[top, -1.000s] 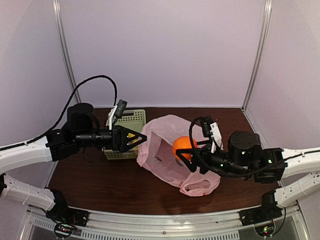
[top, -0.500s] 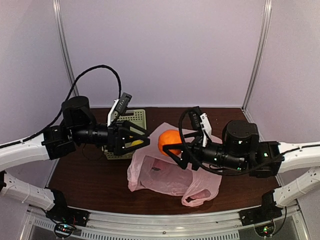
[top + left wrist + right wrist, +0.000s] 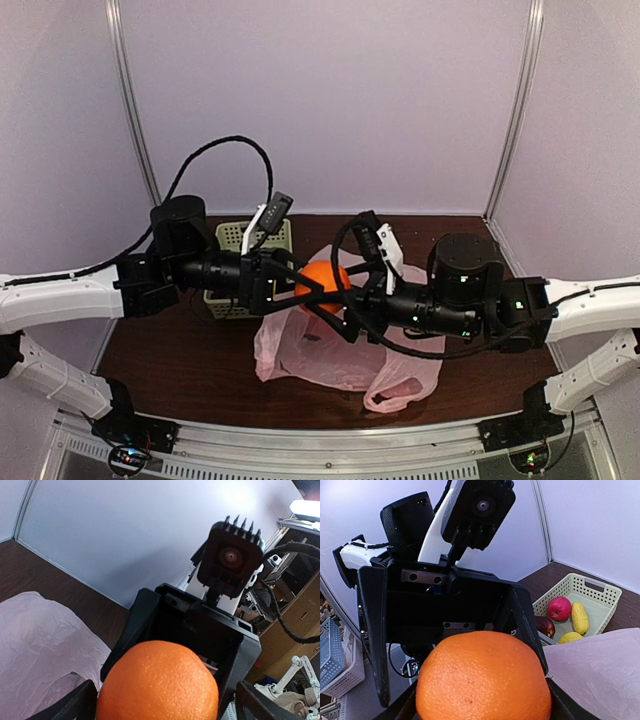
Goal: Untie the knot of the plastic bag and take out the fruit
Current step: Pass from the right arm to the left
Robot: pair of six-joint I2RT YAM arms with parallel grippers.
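Right wrist: orange (image 3: 482, 680) round, dimpled skin; plastic bag (image 3: 600, 670) pink, crinkled

A lab test booth: white panel walls (image 3: 330, 100), aluminium posts (image 3: 132, 100), brown table (image 3: 200, 370).

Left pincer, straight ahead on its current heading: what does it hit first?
The orange, held in the right pincer. It sits directly ahead of the open left pincer, seemingly near its fingertips, though exact depth is unclear.
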